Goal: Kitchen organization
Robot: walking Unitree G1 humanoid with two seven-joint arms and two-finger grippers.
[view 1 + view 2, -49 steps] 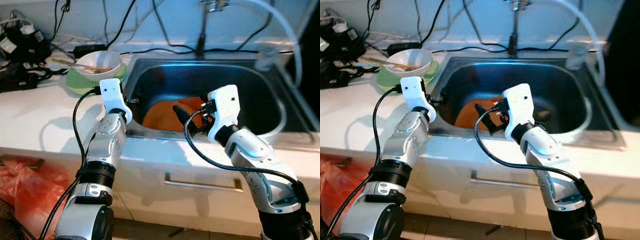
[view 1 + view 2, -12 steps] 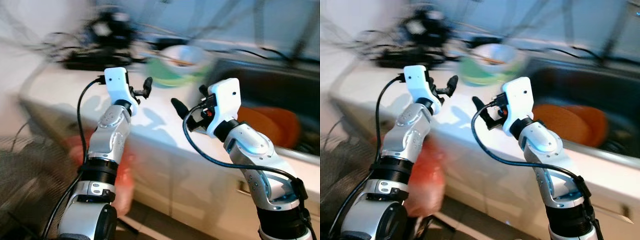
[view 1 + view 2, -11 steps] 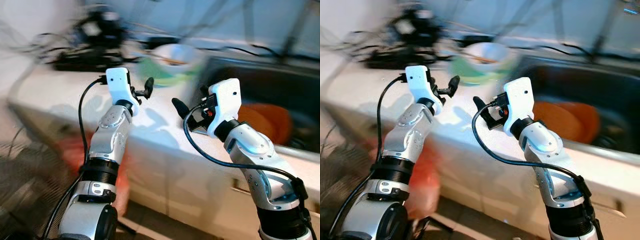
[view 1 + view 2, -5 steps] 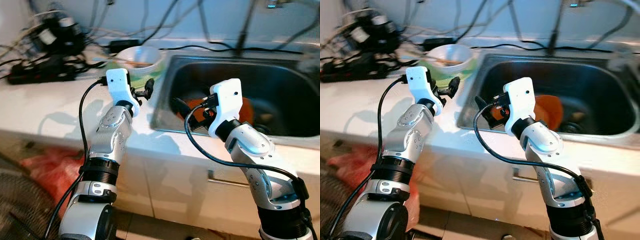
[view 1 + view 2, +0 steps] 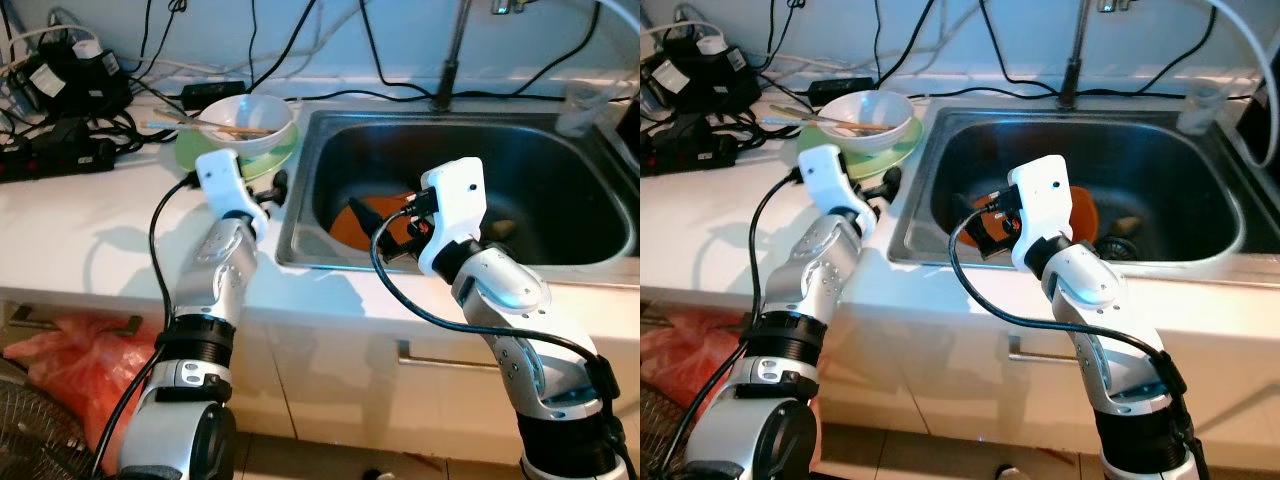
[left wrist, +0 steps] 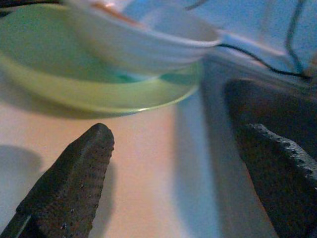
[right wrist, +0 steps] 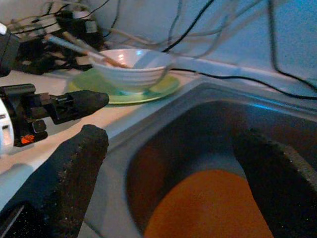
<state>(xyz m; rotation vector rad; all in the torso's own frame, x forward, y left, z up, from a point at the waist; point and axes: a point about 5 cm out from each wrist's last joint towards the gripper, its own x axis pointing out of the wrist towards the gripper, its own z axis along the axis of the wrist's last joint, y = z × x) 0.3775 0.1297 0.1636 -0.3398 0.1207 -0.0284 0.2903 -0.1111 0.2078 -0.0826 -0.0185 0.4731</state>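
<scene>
A white bowl (image 5: 240, 118) holding chopsticks sits on a green plate (image 5: 232, 153) on the counter, left of the steel sink (image 5: 300, 252). Orange plates (image 5: 378, 218) lie in the sink's bottom. My left gripper (image 5: 274, 192) is open and hovers low over the counter between the green plate (image 6: 99, 84) and the sink's rim, its fingers (image 6: 74, 183) wide apart and empty. My right gripper (image 5: 375, 232) is open above the sink's near left part, over the orange plate (image 7: 218, 203), and holds nothing.
A faucet (image 5: 455, 50) rises behind the sink, and a clear cup (image 5: 580, 105) stands at the back right. Power strips and tangled cables (image 5: 60, 90) crowd the back left counter. A red plastic bag (image 5: 60, 350) hangs from a cabinet handle, and a drawer handle (image 5: 450, 355) sits below the sink.
The camera swung left in a blur, then back to face the sink. My left gripper has dropped lower, close beside the green plate. The right gripper is over the sink again.
</scene>
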